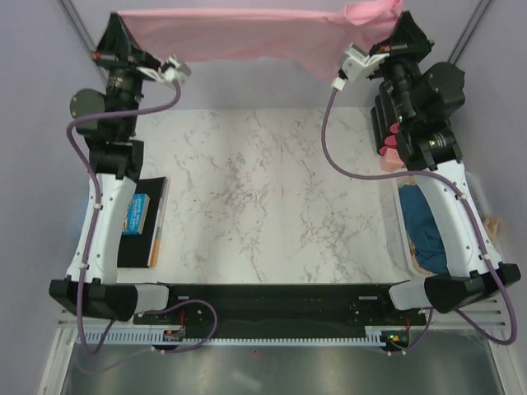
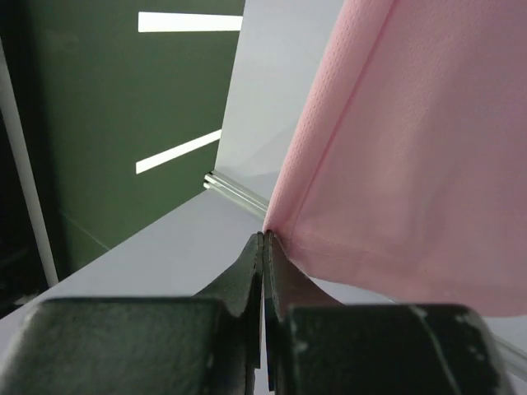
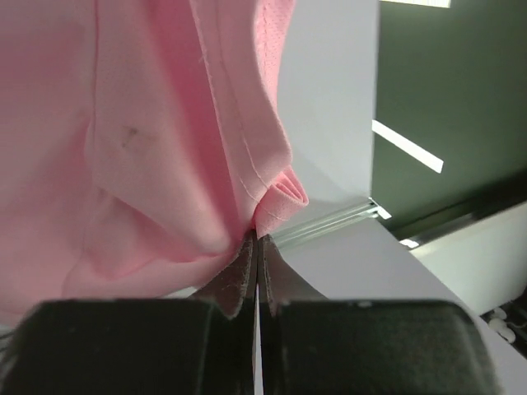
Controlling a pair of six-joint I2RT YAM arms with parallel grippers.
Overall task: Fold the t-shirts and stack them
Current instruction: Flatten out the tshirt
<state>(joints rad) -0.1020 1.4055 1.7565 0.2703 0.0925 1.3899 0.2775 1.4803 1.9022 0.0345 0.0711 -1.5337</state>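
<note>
left to right: the left arm's jaws, pressed together on one corner of the light pink t-shirt (image 1: 239, 37), and the right arm's jaws, pinching a bunched hem at its other end, hold the garment stretched out in the air above the far edge of the marble counter (image 1: 263, 189), its lower edge hanging free. loose folds show in the cloth near the right jaws. at far right, the dark teal-blue t-shirt (image 1: 424, 226) lies crumpled by the counter's right edge, partly hidden under the right arm, with no jaws on it. by this look the job is in its opening stage: the pink shirt has yet to be laid flat, folded and set down, and the teal one has yet to be folded and stacked with it.
</note>
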